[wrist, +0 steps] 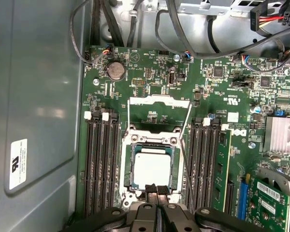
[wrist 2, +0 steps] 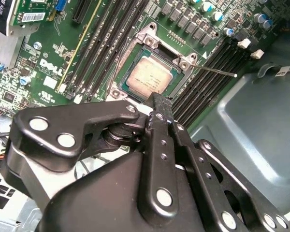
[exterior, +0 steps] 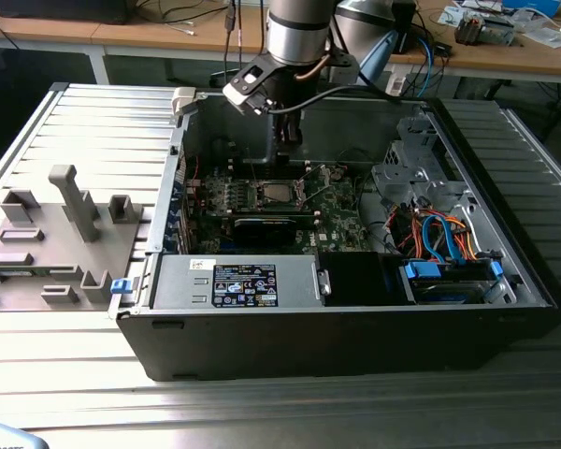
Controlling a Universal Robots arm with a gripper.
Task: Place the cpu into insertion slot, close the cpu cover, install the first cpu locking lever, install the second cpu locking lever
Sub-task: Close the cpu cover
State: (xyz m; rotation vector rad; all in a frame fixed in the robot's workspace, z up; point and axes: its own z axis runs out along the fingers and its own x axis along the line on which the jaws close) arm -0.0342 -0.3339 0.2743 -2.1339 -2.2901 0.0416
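The cpu [wrist: 152,166] already lies flat in the insertion slot [wrist: 127,169] on the green motherboard [wrist: 150,72], directly below the tips of the hand [wrist: 157,187], so the first step looks done. The hand's two fingers are pressed together with nothing between them, and their tips sit at the near edge of the chip; whether they touch it cannot be told.

Past the chip, on the side away from the hand, the cpu cover [wrist: 159,101] stands swung up on its hinge, with board showing through its window, so it is not yet closed. One locking lever [wrist: 128,118] and the other locking lever [wrist: 187,123] rise as thin wires on either side of the slot, both unlatched. In the exterior view, the hand [exterior: 288,154] reaches down into the open computer case [exterior: 355,309], which lies on the desk [exterior: 75,122].
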